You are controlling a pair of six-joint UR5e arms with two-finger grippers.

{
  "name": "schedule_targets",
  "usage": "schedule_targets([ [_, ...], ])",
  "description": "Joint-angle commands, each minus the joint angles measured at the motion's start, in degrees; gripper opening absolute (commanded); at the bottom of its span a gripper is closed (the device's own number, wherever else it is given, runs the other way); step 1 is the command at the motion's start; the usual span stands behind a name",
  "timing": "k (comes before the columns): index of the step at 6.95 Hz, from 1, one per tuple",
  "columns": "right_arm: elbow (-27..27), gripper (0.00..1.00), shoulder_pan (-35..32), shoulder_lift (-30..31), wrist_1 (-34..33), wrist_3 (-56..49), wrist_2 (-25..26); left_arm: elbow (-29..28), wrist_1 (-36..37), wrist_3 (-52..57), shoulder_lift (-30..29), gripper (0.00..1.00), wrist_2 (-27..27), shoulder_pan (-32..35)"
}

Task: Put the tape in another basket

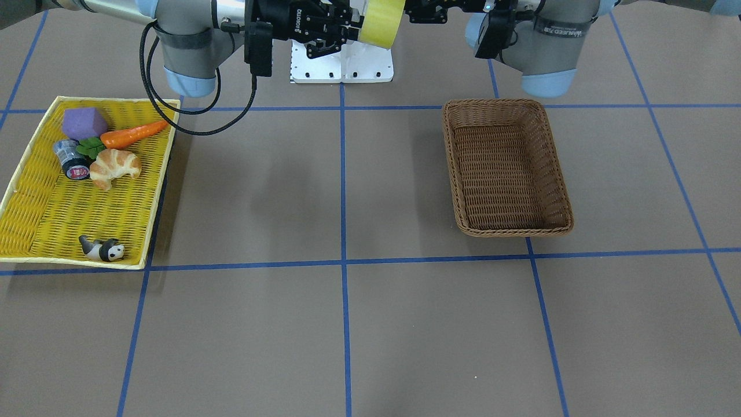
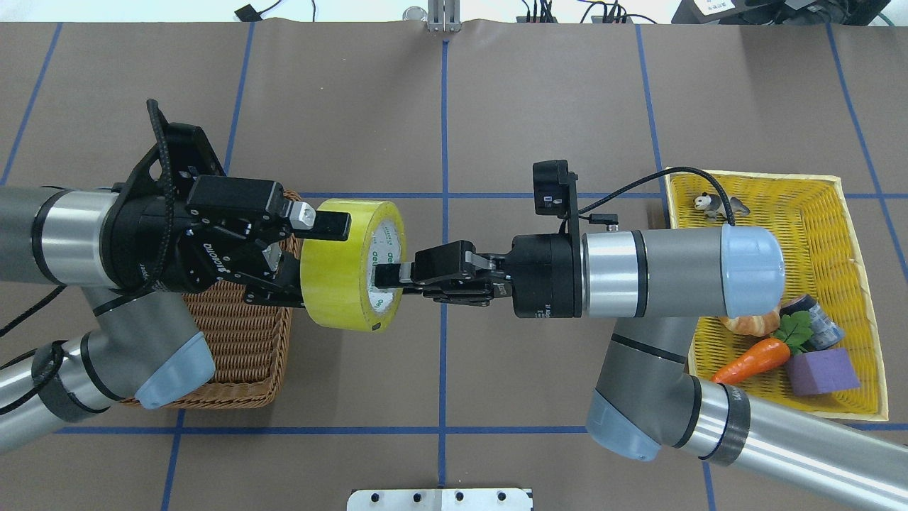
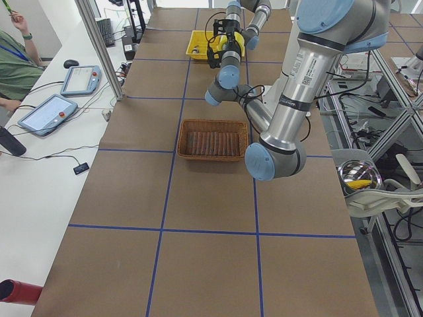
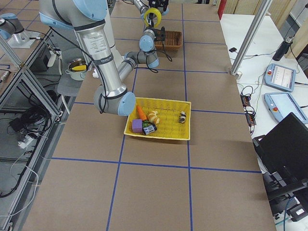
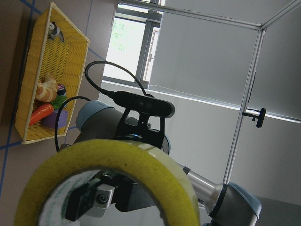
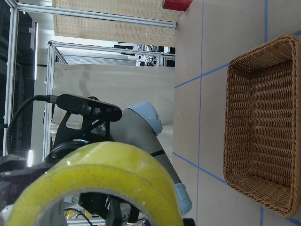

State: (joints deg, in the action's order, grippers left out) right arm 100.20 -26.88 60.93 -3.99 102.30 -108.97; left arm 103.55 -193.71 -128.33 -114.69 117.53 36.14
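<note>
The yellow tape (image 2: 340, 270) hangs in the air between my two grippers, above the table's middle; it also shows in the front view (image 1: 379, 23). My left gripper (image 2: 312, 262) is closing around its outer band, one finger (image 2: 330, 223) lying on top of the roll. My right gripper (image 2: 386, 277) is shut on the rim, with one finger inside the centre hole. The brown wicker basket (image 2: 241, 355) sits empty under my left arm, and in the front view (image 1: 446, 133) it is right of centre. Both wrist views (image 5: 117, 165) (image 6: 103, 174) show the roll close up.
The shallow yellow tray (image 1: 35, 202) on my right side holds a carrot (image 1: 133, 133), a croissant (image 1: 114, 167), a purple block (image 1: 84, 123), a small grey cylinder (image 1: 72, 159) and a panda figure (image 1: 103, 249). A white base plate (image 1: 341, 66) sits at the robot's edge.
</note>
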Motion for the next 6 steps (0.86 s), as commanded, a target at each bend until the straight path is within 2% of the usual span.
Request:
schedule_targets([
  [1, 0.00, 0.00, 0.08, 0.06, 0.03, 0.09, -0.02, 0.07, -0.09, 0.18, -0.18, 0.55, 0.16, -0.19],
  [2, 0.00, 0.00, 0.08, 0.15, 0.12, 0.00, -0.02, -0.02, -0.09, 0.27, -0.27, 0.49, 0.42, -0.19],
  [5, 0.08, 0.00, 0.08, 0.59, 0.30, 0.09, -0.02, -0.02, -0.09, 0.27, -0.18, 0.45, 0.69, -0.19],
  [6, 0.00, 0.17, 0.08, 0.50, 0.30, 0.18, 0.07, -0.02, -0.09, 0.27, -0.18, 0.33, 0.69, -0.19],
])
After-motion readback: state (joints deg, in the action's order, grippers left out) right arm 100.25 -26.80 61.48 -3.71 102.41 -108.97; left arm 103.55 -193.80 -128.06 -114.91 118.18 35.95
